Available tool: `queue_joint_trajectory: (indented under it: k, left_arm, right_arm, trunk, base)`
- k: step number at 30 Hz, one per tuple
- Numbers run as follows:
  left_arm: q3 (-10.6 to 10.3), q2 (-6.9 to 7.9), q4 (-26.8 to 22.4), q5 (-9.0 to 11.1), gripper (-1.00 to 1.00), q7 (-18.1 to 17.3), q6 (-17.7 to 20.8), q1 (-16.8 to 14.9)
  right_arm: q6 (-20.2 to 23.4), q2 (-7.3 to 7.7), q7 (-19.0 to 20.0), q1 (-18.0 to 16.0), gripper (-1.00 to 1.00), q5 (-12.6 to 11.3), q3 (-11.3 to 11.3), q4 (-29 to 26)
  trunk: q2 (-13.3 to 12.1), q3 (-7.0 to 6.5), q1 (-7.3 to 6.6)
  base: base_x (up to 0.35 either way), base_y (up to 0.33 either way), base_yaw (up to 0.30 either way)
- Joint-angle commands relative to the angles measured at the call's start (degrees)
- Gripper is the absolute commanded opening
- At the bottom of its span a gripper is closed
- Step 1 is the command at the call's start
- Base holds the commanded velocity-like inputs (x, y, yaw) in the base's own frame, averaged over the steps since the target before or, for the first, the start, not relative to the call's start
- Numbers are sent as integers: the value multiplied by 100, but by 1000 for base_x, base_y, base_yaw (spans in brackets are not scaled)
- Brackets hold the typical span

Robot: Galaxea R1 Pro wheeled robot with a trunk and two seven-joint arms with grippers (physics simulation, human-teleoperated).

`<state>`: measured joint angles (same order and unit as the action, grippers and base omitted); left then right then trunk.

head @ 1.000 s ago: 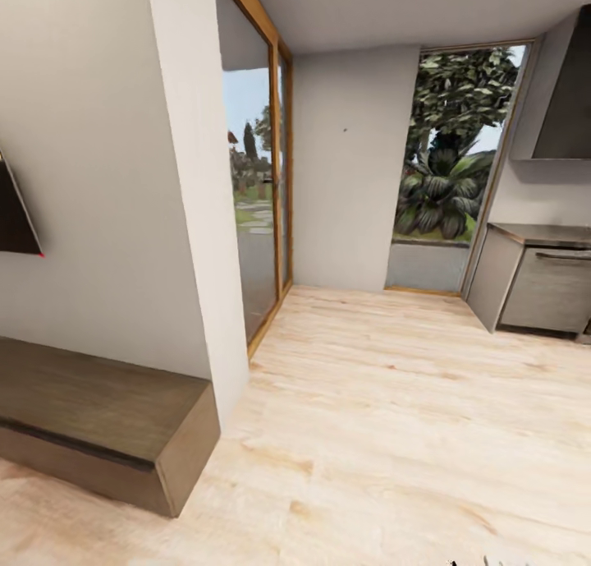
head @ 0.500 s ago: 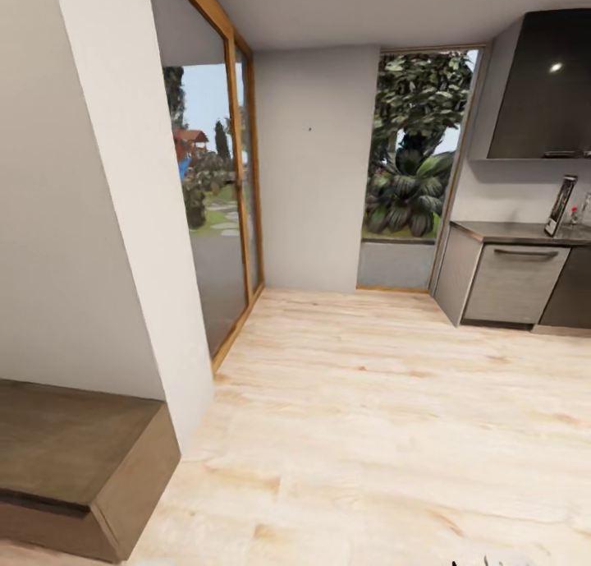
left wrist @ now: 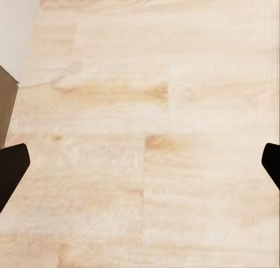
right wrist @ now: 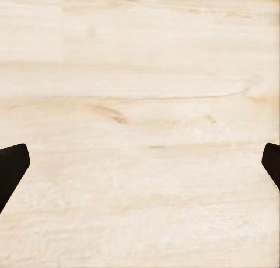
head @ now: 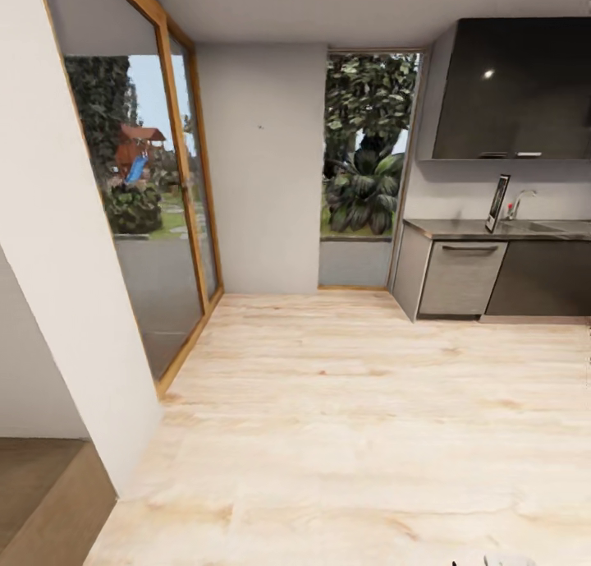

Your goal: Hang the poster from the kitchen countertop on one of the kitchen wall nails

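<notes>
Head view: poster [head: 497,204] upright on kitchen countertop [head: 460,230], beside tap [head: 517,201] | left gripper [left wrist: 140,163], right gripper [right wrist: 140,163]: jaws spread wide, nothing between, floor [right wrist: 140,93] beneath, poster well apart.

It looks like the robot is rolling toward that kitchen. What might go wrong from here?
The poster stands upright near the tap on the kitchen countertop, so a clumsy reach may tip it over or knock it toward the sink. The wall corner and bench sit close at the robot's left, so a tight turn might clip them. Both grippers, left gripper and right gripper, are open over bare floor, nothing held yet.
</notes>
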<state>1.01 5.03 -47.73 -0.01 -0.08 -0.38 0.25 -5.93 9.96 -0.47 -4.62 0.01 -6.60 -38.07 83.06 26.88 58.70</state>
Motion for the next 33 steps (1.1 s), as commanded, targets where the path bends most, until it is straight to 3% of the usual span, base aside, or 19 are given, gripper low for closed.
queue_joint_trajectory:
  k: [1, 21, 33]
  left_arm:
    - [4, -1, -8, -2, 100, -1, -3, 2]
    - [4, 1, 1, -7, 100, 8, 3, 2]
    - [4, 1, 1, -7, 100, 8, 3, 1]
  right_arm:
    - [-20, 1, -5, -3, 100, 2, 0, 6]
    - [-23, 23, -1, 32, 100, 8, 0, 28]
    - [-23, 23, 3, 32, 100, -10, 0, 28]
  trunk:
    - [2, 5, 2]
    - [2, 5, 2]
    - [2, -1, 2]
  base:
    - [238, -249, -51]
    - [239, -249, -13]
    - [240, -249, -248]
